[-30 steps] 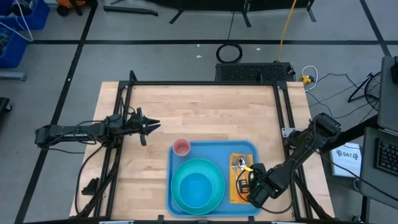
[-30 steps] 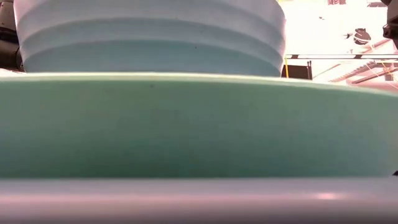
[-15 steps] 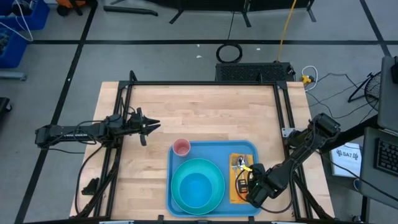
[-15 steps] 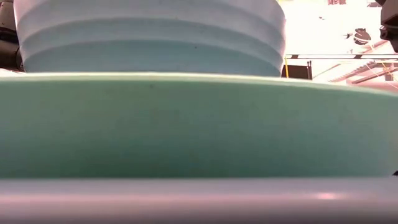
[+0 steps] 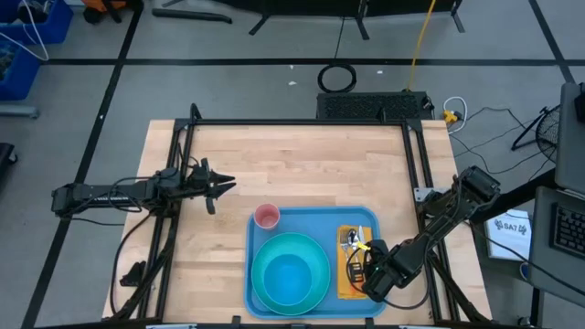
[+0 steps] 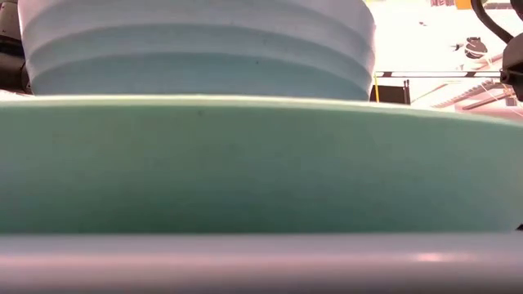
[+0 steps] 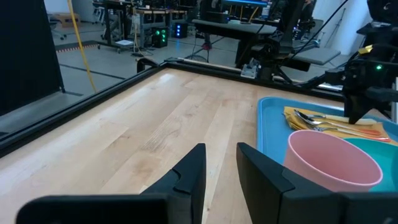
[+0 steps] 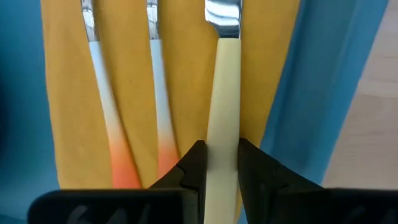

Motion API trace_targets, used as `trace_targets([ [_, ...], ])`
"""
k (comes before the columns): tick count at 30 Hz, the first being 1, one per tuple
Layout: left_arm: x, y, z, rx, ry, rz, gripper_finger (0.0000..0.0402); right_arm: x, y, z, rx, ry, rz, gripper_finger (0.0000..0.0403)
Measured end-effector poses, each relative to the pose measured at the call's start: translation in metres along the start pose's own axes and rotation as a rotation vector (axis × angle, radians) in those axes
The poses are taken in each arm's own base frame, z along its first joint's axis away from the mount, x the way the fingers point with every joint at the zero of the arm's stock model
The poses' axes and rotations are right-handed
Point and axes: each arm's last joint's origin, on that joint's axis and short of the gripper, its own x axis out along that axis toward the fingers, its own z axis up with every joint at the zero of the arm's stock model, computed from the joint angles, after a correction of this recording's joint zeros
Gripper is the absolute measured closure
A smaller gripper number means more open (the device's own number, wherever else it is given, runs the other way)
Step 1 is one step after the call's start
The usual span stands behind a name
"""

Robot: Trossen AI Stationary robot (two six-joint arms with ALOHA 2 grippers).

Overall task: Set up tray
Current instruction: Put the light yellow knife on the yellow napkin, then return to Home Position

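The light-blue tray [image 5: 315, 219] lies at the table's near edge. It carries a teal plate [image 5: 265, 251] with a blue bowl [image 5: 291, 274] on it, a pink cup [image 5: 266, 217] and a yellow napkin [image 5: 348, 265]. Three pieces of cutlery lie side by side along the napkin [image 8: 180, 74]: two with orange-tipped handles and one cream-handled utensil [image 8: 222, 93]. My right gripper [image 5: 364, 270] stands over the napkin's near end, shut on that utensil. My left gripper [image 5: 228, 185] waits left of the tray with a small gap between its fingers, touching nothing. My right gripper [image 8: 222, 165] has the cream handle [image 8: 222, 134] between its two fingers, one finger [image 8: 196, 163] on each long side. It comes from above, pointing down, and grips across the handle. The utensil lies along the napkin's right edge; whether it is lifted off, I cannot tell.
Bare wood stretches over the table's far half and left side [image 5: 302, 164]. The pink cup [image 7: 333, 158] stands close ahead of my left gripper [image 7: 221, 165]. A black frame rail [image 5: 416, 164] runs along the table's right side. In the low view the plate's rim [image 6: 245, 163] and the bowl [image 6: 196, 49] block nearly everything.
My right gripper has crept a little toward the table's left over the napkin, and in the low view a dark part of that arm now sits lower at the right edge. The cream-handled utensil has come down with my right gripper; the other cutlery, the plate, bowl and cup have stayed in place.
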Motion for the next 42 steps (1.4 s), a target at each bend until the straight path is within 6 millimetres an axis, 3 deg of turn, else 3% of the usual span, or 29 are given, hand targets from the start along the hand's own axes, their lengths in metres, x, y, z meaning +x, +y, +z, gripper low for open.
trace_targets([
  [16,0.000,0.000,0.000,0.000,0.000,0.000,0.0309,0.008,0.000,0.001,0.013,0.018,0.070,0.0350],
  [23,0.000,0.000,0.000,0.000,0.000,0.000,0.0309,0.008,0.001,0.000,0.010,0.035,0.079,0.0284],
  [29,0.000,0.000,0.000,0.000,0.000,0.000,0.0309,0.008,0.003,-0.002,-0.001,0.052,0.096,0.0275],
  [42,0.000,0.000,0.000,0.000,-0.001,0.001,0.0309,-0.023,-0.008,0.006,-0.001,0.068,0.081,0.0285],
])
